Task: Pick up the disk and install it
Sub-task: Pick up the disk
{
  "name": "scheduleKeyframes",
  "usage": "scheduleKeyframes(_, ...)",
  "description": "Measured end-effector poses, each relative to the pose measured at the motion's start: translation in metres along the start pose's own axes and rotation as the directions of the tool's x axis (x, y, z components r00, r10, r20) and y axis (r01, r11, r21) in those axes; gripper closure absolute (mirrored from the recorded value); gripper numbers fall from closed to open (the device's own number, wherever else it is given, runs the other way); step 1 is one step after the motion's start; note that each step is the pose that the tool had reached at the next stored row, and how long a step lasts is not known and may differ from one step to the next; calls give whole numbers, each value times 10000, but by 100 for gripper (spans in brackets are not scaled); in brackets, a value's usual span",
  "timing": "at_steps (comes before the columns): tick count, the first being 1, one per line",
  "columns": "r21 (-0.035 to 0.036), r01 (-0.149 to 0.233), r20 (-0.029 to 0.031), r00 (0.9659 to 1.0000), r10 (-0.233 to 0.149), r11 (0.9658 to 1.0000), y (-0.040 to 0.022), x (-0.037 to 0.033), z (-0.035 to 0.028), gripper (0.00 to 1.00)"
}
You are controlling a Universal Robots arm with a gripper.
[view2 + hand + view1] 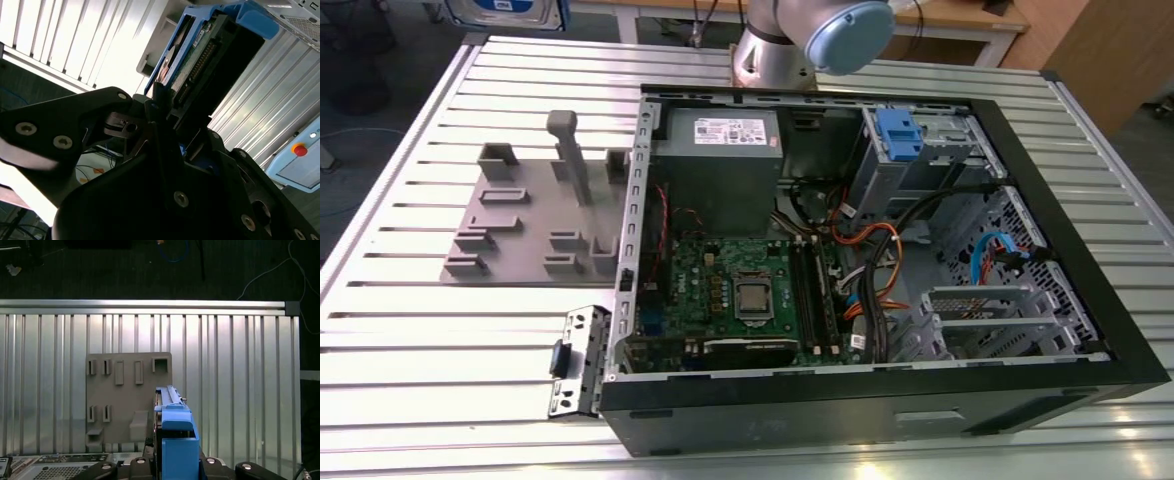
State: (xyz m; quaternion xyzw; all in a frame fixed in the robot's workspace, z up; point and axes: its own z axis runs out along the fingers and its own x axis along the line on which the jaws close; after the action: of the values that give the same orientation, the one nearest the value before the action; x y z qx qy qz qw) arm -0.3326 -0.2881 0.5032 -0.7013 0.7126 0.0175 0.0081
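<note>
**Above the ribbed table, the disk is held clamped in the gripper**

Between the black fingers of the gripper the disk is held fast; the fingers are closed on its near end, as is seen in the second wrist view. The disk is carried off the table. Its long axis runs straight out from the gripper, away from the wrist. In the first wrist view it is seen edge-on, with the blue carrier frame toward the camera, and the ribbed metal table and the grey fixture plate are seen beyond it, well apart from it.

The pick-up is judged to be done; the install is not yet done. In the exterior view the open computer case lies on the table beside the fixture plate, and the drive cage is found in its near right corner, away from the arm's base. The disk must be brought there, so it is judged that the held disk lies to the side of the case, not over the cage.

The arm is seen to rise steeply from its base behind the case.
</note>
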Motion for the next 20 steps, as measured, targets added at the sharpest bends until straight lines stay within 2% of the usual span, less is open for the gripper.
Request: scheduleKeyframes(20,-6,0,0,10000,0,10000,-245,8,-4,64)
